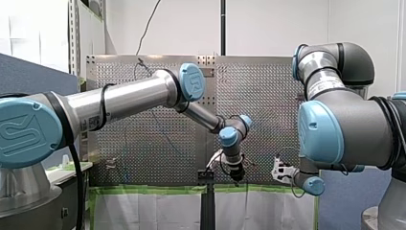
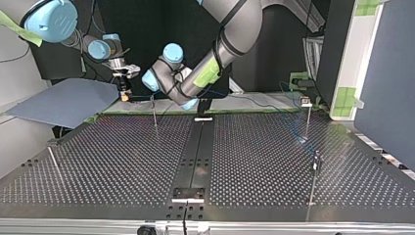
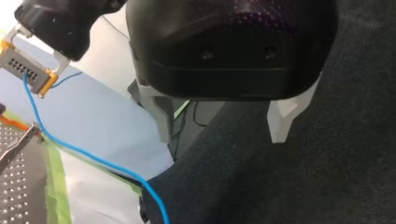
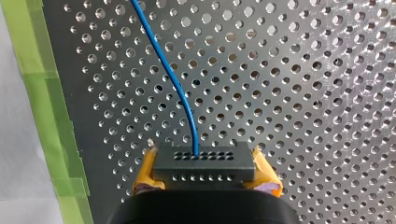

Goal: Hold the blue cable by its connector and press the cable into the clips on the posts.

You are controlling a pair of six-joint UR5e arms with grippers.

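perforated table [image 4: 289, 70] lies under our right gripper [image 4: 205, 176], clenched on the connector [image 4: 204, 161]; blue cable [image 4: 173, 79] runs ahead of it. left gripper [image 3: 219, 126] hangs released, empty. we judge the grasp done, pressing into the posts [image 2: 154, 117] not yet begun.

Brightly, evenly lit in the front view. Dimmer in the top view, with faint glints on the bench [image 2: 274, 147] and darkness beyond. Heavily shadowed in the left wrist view; softly sheened in the right.
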